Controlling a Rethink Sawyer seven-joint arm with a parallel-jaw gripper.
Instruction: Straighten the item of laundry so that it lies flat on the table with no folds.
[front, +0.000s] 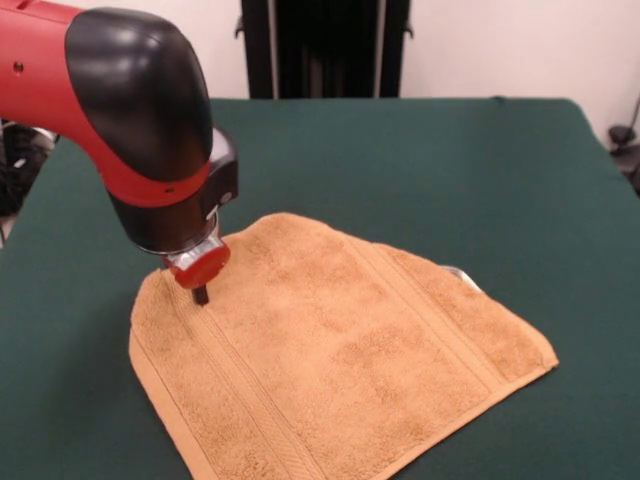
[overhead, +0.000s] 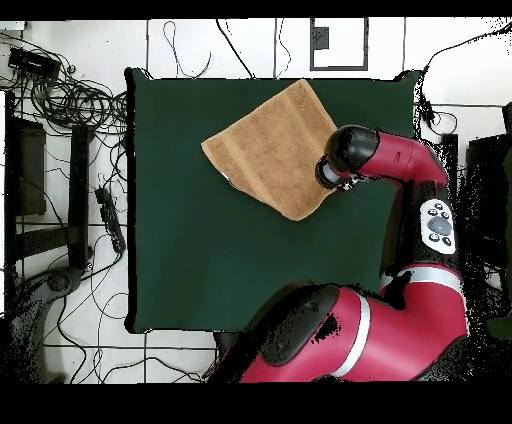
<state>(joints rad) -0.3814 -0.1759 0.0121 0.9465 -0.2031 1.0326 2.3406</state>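
Observation:
The orange-tan towel (front: 340, 350) lies spread on the green table (front: 420, 150), near the front edge in the front view. It is mostly flat, with border bands showing. Its far right edge runs slanted, and a white label (front: 458, 273) peeks out there, as if the cloth is tucked under. My gripper (front: 200, 294) points straight down at the towel's left far corner, and its dark tip touches the cloth. It looks shut; I cannot tell if it pinches any cloth. In the overhead view the towel (overhead: 268, 148) sits at the table's (overhead: 200, 260) top middle, and the arm's head (overhead: 345, 155) hides the gripper.
The arm's red and black wrist (front: 140, 120) hangs over the table's left part in the front view. A black stand (front: 325, 48) is behind the table. Cables and gear (overhead: 70, 100) lie on the floor beside the table.

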